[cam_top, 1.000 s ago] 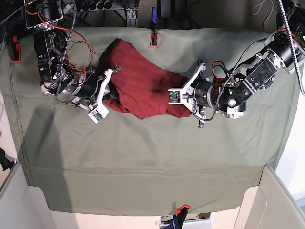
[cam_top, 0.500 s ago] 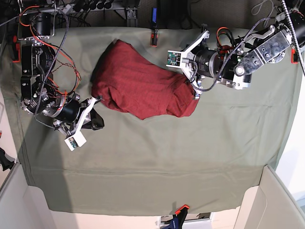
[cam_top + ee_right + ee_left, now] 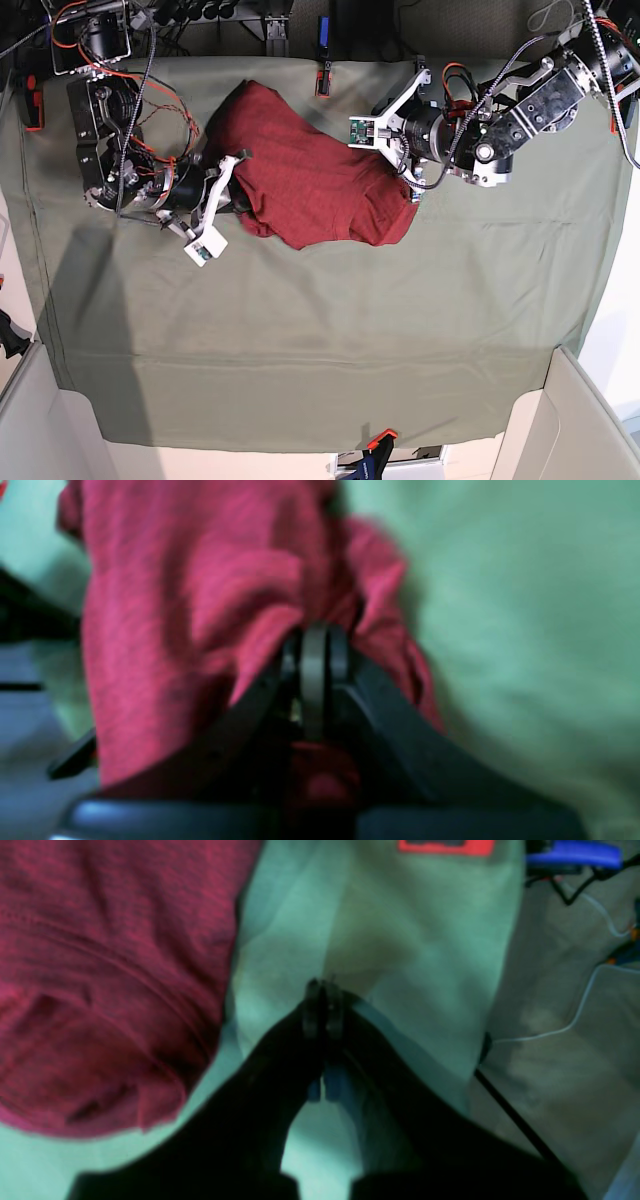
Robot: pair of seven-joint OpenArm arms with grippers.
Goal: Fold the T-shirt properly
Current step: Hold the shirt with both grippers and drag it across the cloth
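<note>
The dark red T-shirt (image 3: 310, 175) lies bunched in a lopsided heap at the back middle of the pale green table cloth (image 3: 300, 330). My right gripper (image 3: 315, 640) is shut, its tips pressed against the shirt's left edge (image 3: 190, 605), with red fabric around and behind them. In the base view it (image 3: 238, 198) sits at the heap's left side. My left gripper (image 3: 322, 1005) is shut and empty over bare green cloth, the shirt (image 3: 100, 965) just to its left. In the base view it (image 3: 352, 124) hovers by the shirt's back right edge.
An orange clamp (image 3: 322, 80) and a blue one (image 3: 322, 30) hold the cloth at the back edge; another clamp (image 3: 375, 440) is at the front. White bin walls (image 3: 590, 420) stand at the front corners. Cables (image 3: 575, 1015) trail behind the table.
The right arm swung away to the front left, then came back against the shirt's left edge. The left arm rose from the shirt's right side to its back edge. The heap shifted slightly.
</note>
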